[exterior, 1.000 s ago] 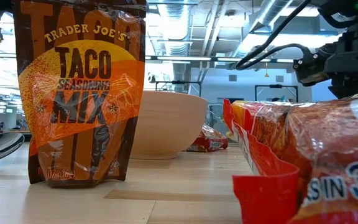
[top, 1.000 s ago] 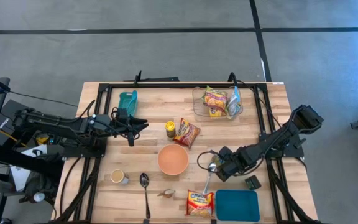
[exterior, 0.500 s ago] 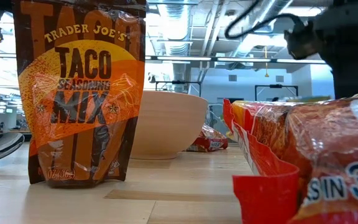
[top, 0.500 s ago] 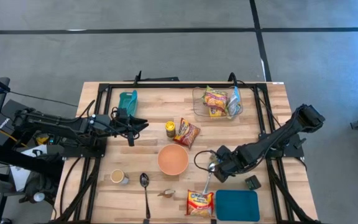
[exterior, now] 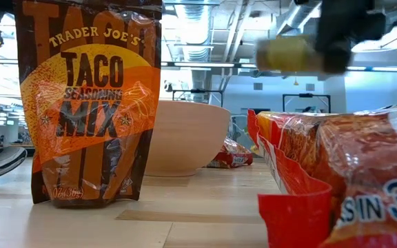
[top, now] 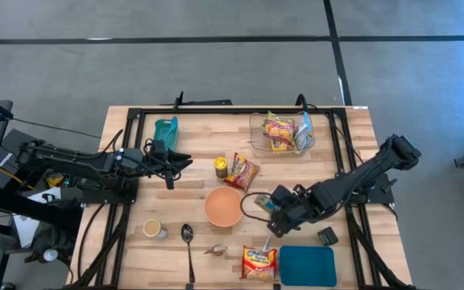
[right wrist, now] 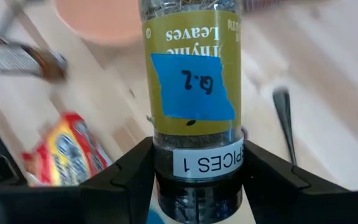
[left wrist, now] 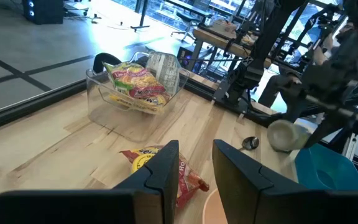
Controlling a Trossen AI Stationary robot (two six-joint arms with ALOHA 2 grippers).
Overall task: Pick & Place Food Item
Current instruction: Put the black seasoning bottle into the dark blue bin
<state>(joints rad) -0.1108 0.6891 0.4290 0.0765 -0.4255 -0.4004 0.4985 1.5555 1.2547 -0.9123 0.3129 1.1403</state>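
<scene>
High view first, working from the near edge: there's a ramen packet point(top: 258, 263) and a blue lid point(top: 307, 266) right at the front of the table point(top: 353, 121), with a spoon point(top: 188, 242) and a small cup point(top: 153, 229) off to the left. Just past those, the right gripper point(top: 274, 206) hangs above the wood just right of the peach bowl point(top: 224, 206), fingers clamped on a thyme spice jar point(right wrist: 193, 81) with a blue tape label, so the jar is up off the table. Past the bowl sit a red and yellow noodle packet point(top: 242, 171) and a little yellow jar point(top: 221, 167). On the left side, the left gripper point(top: 185, 161) waits with its fingers parted a little and nothing between them. At the far edge a clear container point(top: 256, 137) holds noodle packs point(top: 279, 131).
</scene>
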